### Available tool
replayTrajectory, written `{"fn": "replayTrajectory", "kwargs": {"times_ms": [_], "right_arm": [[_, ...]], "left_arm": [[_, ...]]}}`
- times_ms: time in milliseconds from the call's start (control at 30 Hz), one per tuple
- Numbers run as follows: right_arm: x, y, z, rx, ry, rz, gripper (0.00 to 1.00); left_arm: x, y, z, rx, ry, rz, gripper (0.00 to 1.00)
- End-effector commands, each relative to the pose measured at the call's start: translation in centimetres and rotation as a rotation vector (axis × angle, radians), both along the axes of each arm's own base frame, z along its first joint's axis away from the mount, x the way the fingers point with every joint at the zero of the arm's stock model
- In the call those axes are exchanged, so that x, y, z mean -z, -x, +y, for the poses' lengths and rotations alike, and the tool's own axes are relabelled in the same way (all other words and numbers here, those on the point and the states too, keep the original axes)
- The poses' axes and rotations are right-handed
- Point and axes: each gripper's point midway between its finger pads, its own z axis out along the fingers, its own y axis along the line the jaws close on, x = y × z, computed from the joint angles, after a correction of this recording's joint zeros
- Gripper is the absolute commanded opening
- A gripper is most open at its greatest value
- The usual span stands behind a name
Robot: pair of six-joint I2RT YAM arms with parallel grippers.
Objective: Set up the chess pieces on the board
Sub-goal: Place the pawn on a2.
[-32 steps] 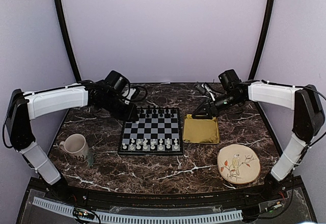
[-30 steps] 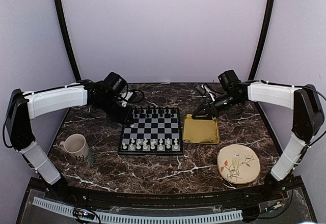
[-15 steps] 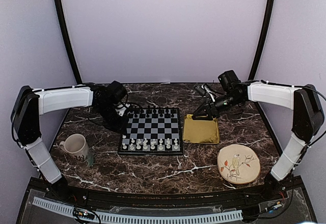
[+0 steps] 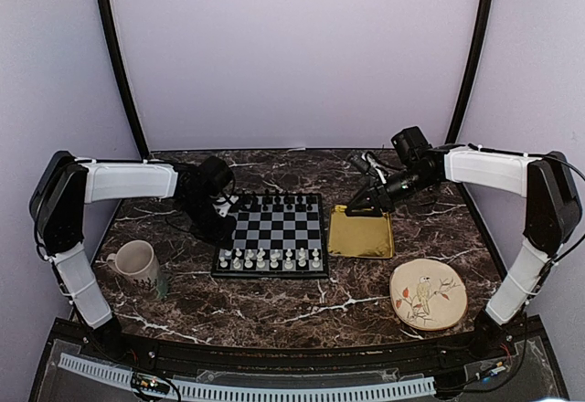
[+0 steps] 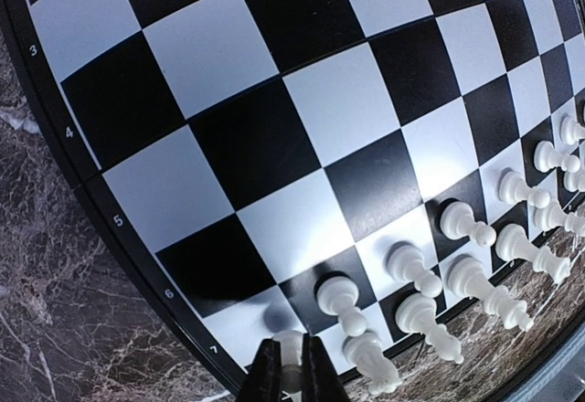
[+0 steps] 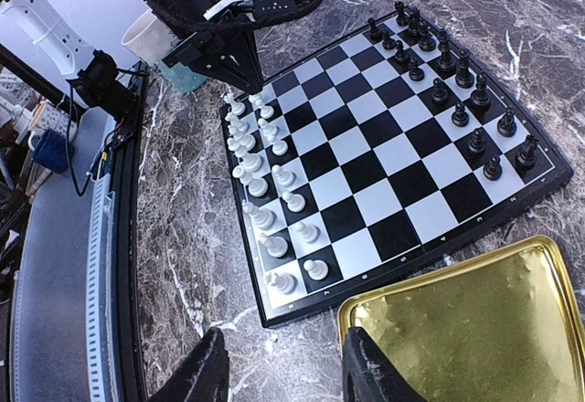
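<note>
White chess pieces (image 4: 271, 259) lined two ranks at the board's (image 4: 274, 229) 6 o'clock edge. Left gripper (image 5: 291, 370), moved from 11 to 8 o'clock, pinched a white pawn (image 5: 290, 340) at that corner, placement apparently imminent; right gripper (image 6: 288, 370) spread near the gold tray (image 6: 457, 329).

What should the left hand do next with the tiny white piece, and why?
Probably ease down and open. The left gripper pinches a white pawn at the empty edge square of the board, beside the other white pawns.
</note>
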Motion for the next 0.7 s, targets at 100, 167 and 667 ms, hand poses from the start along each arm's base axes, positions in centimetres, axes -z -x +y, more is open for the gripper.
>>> {"fn": "replayTrajectory", "kwargs": {"times_ms": [100,167,667], "right_arm": [[0.04,0.15,0.26,-0.020,-0.010,-0.003,0.42],[0.01,0.16,0.26,-0.020,-0.011,-0.003,0.43],[-0.08,0.23,0.26,-0.024,-0.011,-0.002,0.43]], "left_arm": [[0.82,-0.12,0.79,-0.013,-0.037,0.003,0.06],[0.84,-0.22,1.05,-0.017,-0.052,-0.002,0.06],[1.04,-0.14,0.95,-0.027,-0.048,0.010,0.19]]}}
